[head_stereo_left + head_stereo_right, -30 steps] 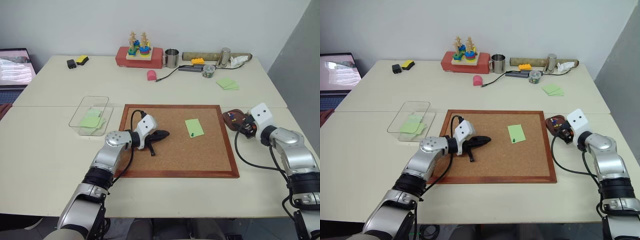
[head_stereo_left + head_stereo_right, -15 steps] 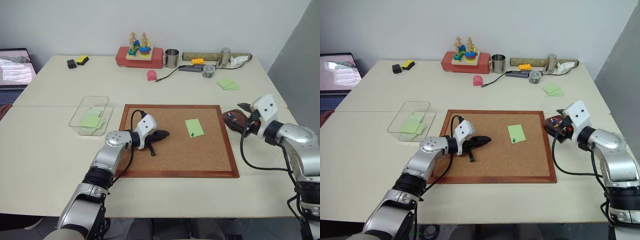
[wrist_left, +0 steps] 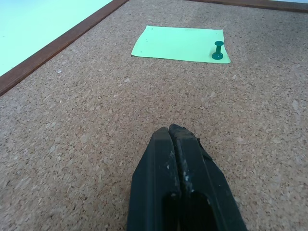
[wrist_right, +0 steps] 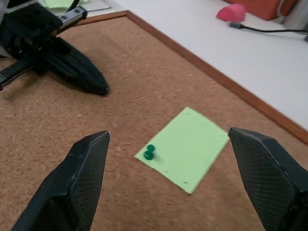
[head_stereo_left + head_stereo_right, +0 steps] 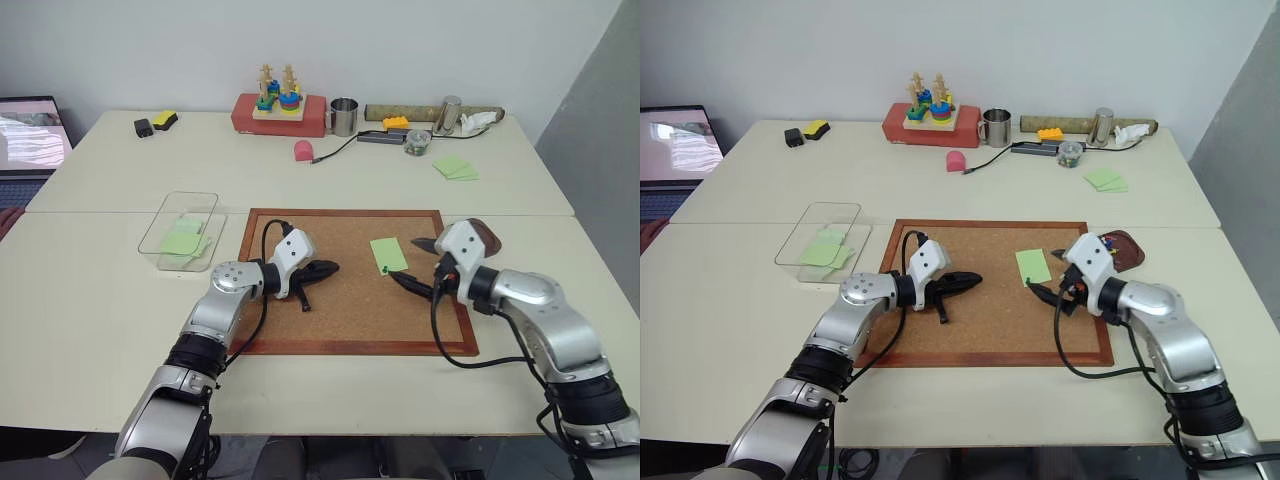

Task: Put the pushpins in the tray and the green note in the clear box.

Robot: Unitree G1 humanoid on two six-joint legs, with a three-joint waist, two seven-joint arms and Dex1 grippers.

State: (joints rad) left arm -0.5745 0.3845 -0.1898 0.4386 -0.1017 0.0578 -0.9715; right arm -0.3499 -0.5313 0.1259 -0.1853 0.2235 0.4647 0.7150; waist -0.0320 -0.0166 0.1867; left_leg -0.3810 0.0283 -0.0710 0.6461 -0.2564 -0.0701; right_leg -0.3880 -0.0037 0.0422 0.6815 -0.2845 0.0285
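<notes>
The right gripper's (image 5: 418, 262) arm covers most of the tray (image 5: 484, 236) behind its jaws, so any contents cannot be told. In the right wrist view both fingers (image 4: 82, 178) are cut by the frame's edge. The pushpin (image 5: 383, 269) ahead of the jaws is small but plain to see.

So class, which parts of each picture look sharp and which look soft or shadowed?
Left wrist view: the green note and its pushpin are crisp, the left gripper slightly soft. Right wrist view: the right gripper looms blurred, and the note is clearer. Left eye view: even light, soft shadows on the cork board.
</notes>
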